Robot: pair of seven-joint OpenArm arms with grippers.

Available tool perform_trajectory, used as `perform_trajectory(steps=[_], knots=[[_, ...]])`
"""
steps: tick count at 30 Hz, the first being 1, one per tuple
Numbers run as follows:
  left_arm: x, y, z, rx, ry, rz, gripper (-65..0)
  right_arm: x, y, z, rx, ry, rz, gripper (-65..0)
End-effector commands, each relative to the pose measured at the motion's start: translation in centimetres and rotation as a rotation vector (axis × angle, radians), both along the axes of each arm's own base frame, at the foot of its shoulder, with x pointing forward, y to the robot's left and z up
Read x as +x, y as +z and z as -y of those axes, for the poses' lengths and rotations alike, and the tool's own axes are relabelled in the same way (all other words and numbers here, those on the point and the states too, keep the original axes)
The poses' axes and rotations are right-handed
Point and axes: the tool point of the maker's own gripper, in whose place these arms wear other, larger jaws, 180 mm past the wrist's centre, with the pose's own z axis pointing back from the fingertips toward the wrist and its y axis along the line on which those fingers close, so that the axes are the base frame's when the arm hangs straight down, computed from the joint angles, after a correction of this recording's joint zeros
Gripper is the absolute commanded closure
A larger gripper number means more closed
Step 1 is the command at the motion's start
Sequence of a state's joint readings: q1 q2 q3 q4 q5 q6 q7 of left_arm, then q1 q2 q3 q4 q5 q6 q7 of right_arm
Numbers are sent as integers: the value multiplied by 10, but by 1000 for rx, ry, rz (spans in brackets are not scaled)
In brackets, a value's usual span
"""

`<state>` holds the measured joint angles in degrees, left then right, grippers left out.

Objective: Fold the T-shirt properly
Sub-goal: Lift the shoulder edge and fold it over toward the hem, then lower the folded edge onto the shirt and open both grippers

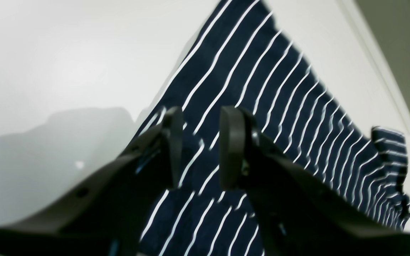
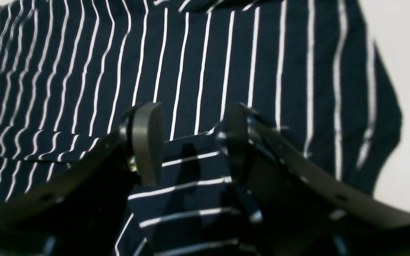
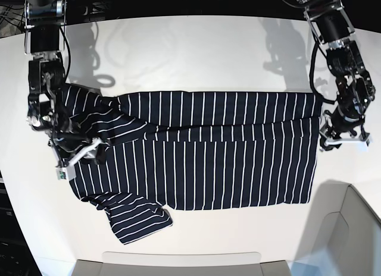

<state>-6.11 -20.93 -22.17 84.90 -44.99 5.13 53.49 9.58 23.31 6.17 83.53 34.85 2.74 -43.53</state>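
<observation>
A white table [image 3: 196, 56] fills the scene, with dark space and cables behind its far edge.

The left gripper [image 1: 201, 147] stands with its jaws apart, a clear gap between the two dark pads, and only striped cloth shows through the gap; nothing is pinched. In the base view this gripper [image 3: 340, 136] is at the right edge of the cloth, just beside the hem. The right gripper [image 2: 190, 142] also has its jaws spread. A folded piece of striped cloth lies between and under the pads, but I cannot tell if the pads touch it. In the base view this gripper [image 3: 77, 152] is over the left part of the cloth, near the sleeve.

The T-shirt [image 3: 202, 151] lies flat across the middle of the table, dark navy with thin white stripes. Its upper part is folded down over the body. One sleeve [image 3: 134, 219] sticks out at the near left corner, and the cloth is bunched at the left side.
</observation>
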Motion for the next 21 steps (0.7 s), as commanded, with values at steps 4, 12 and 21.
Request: perform_trajectory(steps=[4,12,21], knots=[[9,21,-7,38,1,60,-180,12,17,16,-2,-35,52,-285],[0,19,12,51,-50,54,-137,-2,14,32,4,-78,49,-284],[5,-6,89,59,-274,-13,0,-31,-9,17,42,-47,-10,-42]])
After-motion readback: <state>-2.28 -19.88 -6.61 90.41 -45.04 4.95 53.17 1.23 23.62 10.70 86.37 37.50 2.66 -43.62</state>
